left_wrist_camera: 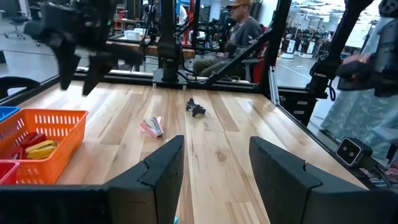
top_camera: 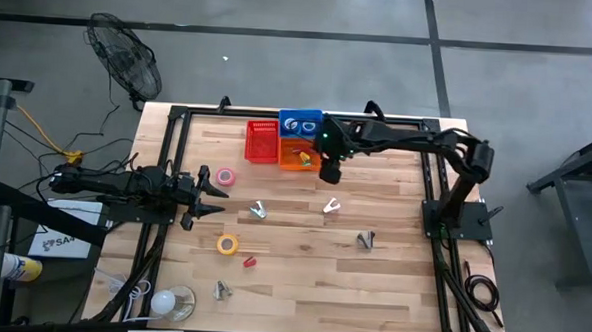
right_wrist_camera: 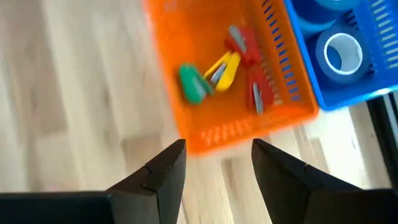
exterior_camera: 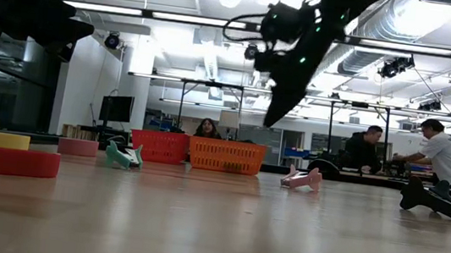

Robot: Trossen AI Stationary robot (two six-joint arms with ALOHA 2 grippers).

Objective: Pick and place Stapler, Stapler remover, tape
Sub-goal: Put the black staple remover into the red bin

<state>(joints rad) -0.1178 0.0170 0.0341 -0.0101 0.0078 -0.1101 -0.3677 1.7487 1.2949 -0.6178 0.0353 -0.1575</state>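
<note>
We see the right end effector (top_camera: 333, 174) hovering over the near edge of the orange plastic basket (right_wrist_camera: 205, 134), its fingers apart and holding nothing; inside lie green, yellow and red staplers. Beside it, the blue basket (right_wrist_camera: 379, 56) holds blue tape rolls (right_wrist_camera: 341, 52). The left end effector (top_camera: 213, 194) waits well above the wooden surface (top_camera: 301, 276), fingers apart, near a pink tape roll (top_camera: 224, 176)

Orange basket (right_wrist_camera: 249, 127), blue basket (right_wrist_camera: 379, 56), red basket (top_camera: 262, 143), pink tape (top_camera: 225, 176), yellow tape (top_camera: 229, 244).
</note>
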